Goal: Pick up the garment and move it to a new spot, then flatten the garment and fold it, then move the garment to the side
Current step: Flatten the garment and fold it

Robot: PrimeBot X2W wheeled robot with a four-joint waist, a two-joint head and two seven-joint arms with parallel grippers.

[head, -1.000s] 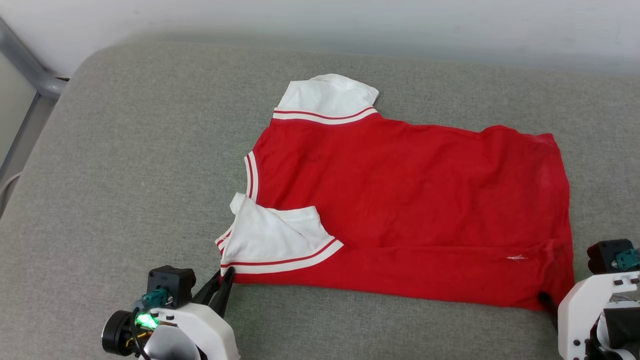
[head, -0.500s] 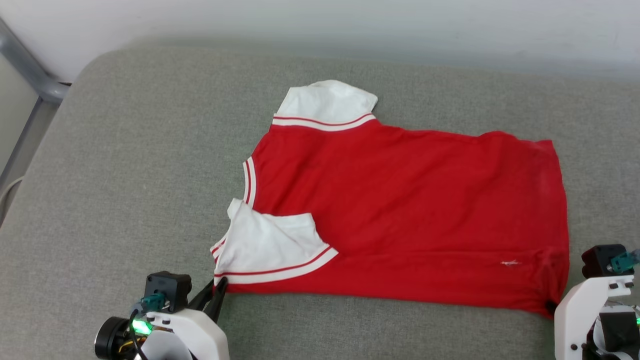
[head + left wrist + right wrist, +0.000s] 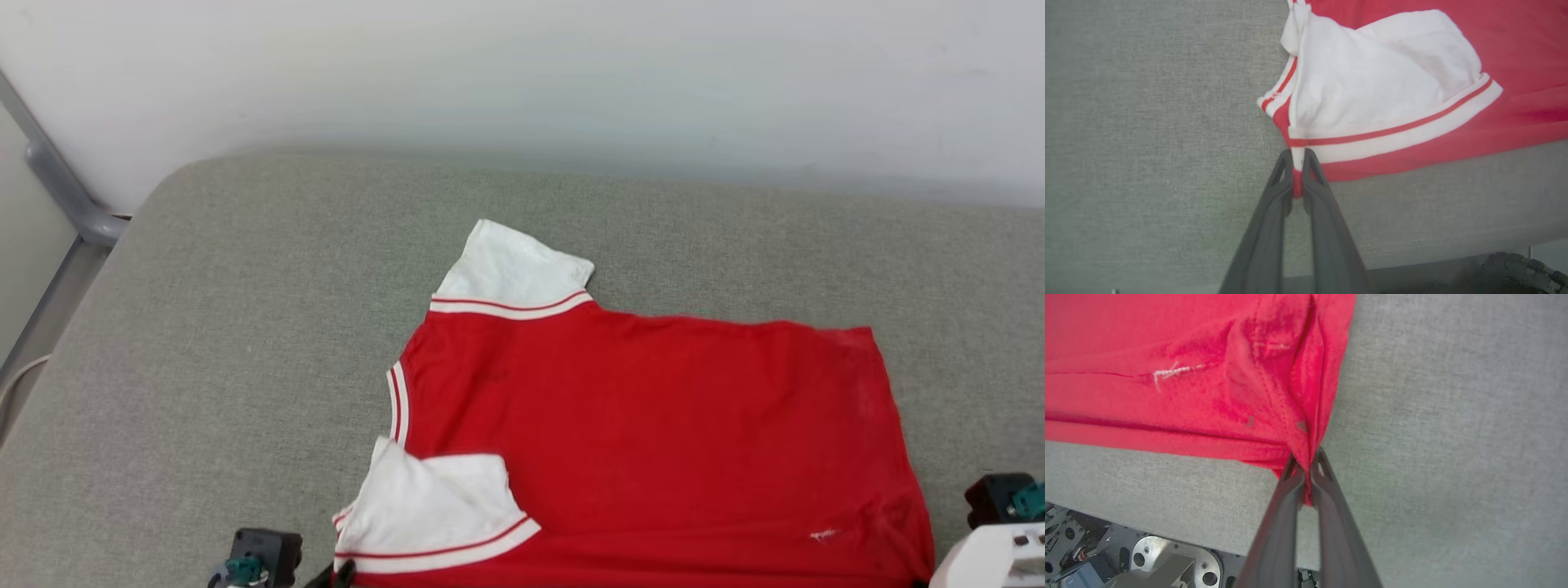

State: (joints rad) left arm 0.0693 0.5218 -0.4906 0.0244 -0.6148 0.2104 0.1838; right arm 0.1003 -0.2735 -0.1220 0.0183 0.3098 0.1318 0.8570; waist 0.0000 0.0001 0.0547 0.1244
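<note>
Because the grey cushion (image 3: 229, 327) is soft and grippy, the garment (image 3: 653, 425) spread over its near half, plain red side up, will probably drag rather than slide. It looks light and limp, best taken by two corners. The left pincer (image 3: 1298, 157) is clamped on the corner below the folded white sleeve (image 3: 1380, 81). The right pincer (image 3: 1306, 459) pinches the hem corner. Both reach in low from the front edge.

As you saw it, the garment (image 3: 653, 441) lay spread on the grey cushion (image 3: 245, 327), plain red side up, striped neckline (image 3: 397, 404) toward the left. Its far white sleeve (image 3: 514, 269) lay flat; its near sleeve (image 3: 433, 506) was folded back over the red body.
</note>
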